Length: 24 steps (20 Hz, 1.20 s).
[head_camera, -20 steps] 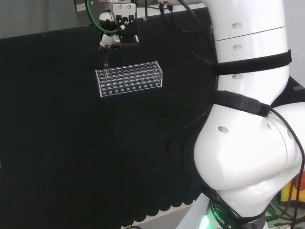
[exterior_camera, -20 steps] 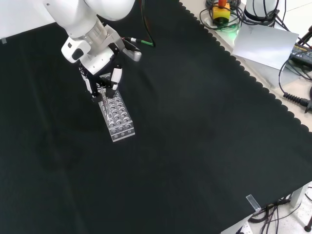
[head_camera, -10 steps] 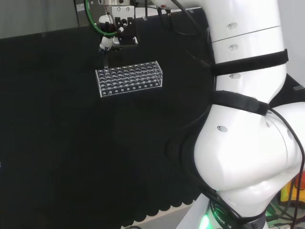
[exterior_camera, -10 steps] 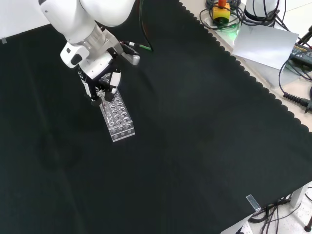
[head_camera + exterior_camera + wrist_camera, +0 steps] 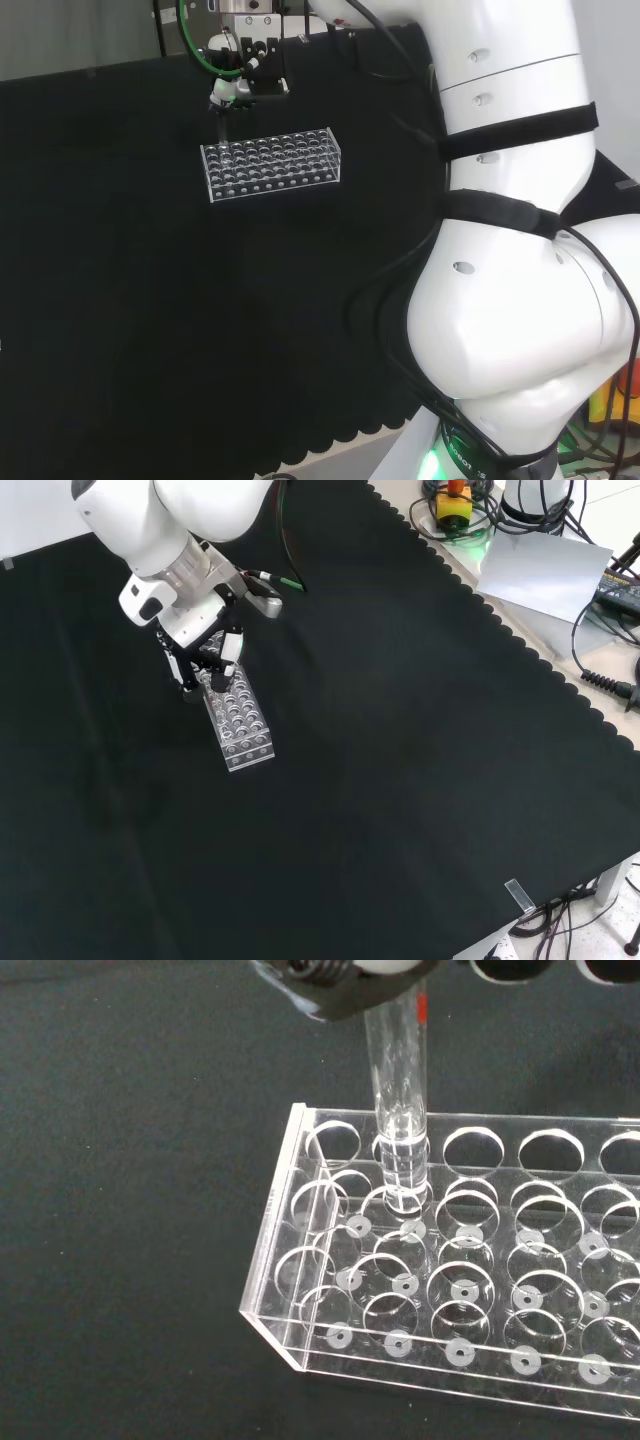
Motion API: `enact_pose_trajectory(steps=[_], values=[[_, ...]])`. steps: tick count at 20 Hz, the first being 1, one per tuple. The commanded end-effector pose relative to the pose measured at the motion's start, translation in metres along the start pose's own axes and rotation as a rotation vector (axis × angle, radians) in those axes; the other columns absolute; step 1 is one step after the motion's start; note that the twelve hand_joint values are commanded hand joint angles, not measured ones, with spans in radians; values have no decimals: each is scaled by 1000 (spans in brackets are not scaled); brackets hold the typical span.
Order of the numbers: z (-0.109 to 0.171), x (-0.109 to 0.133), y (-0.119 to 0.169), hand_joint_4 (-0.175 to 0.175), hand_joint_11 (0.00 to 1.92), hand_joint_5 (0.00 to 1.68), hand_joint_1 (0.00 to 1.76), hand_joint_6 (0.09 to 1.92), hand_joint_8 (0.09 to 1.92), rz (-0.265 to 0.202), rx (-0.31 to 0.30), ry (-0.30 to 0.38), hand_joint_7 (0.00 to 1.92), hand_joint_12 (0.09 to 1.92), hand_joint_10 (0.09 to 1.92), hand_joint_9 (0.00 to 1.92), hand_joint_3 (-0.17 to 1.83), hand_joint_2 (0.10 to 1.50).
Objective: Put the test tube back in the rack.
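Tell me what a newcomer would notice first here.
In the wrist view, the clear test tube stands upright with its lower end in a hole near one end of the clear rack. The hand grips its top, above the rack's far end in the front view.

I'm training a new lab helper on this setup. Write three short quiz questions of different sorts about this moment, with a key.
1. True or false: the test tube lies flat on the cloth.
2. Multiple choice: in the wrist view, the tube's lower end is A) beside the rack, B) in a hole near the rack's corner, C) in the rack's middle.
3. Fill in: the tube's top is held by the ____.

Key: 1 false, it stands upright. 2 B. 3 hand.
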State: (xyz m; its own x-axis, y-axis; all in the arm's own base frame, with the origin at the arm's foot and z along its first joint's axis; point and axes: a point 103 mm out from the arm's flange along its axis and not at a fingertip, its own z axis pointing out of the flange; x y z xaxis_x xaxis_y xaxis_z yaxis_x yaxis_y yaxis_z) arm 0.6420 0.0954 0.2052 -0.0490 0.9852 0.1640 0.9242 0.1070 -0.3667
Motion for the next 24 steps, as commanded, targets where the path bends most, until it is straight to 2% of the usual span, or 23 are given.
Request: enact_pose_trajectory(steps=[1,17,20,22,23,24], values=[[12,-9,6,-175,1216,1524,1235,87,307,-2,10,4,1797,928,354,1677,-175,1023],[31,2,6,-175,1215,1526,1235,87,307,-31,53,17,1797,931,354,1677,-175,1023],[30,1,8,-175,1195,1525,1234,87,307,-27,93,58,1787,966,356,1668,-175,1024],[30,-1,8,-175,1051,1498,1357,87,321,-30,124,94,1591,1084,259,1488,-173,1017],[30,-2,8,-175,941,1470,1350,87,309,-34,138,109,1516,1171,330,1449,-135,1007],[30,-3,8,-175,843,1379,1330,260,384,-35,146,118,1423,1243,439,1394,-75,999]])
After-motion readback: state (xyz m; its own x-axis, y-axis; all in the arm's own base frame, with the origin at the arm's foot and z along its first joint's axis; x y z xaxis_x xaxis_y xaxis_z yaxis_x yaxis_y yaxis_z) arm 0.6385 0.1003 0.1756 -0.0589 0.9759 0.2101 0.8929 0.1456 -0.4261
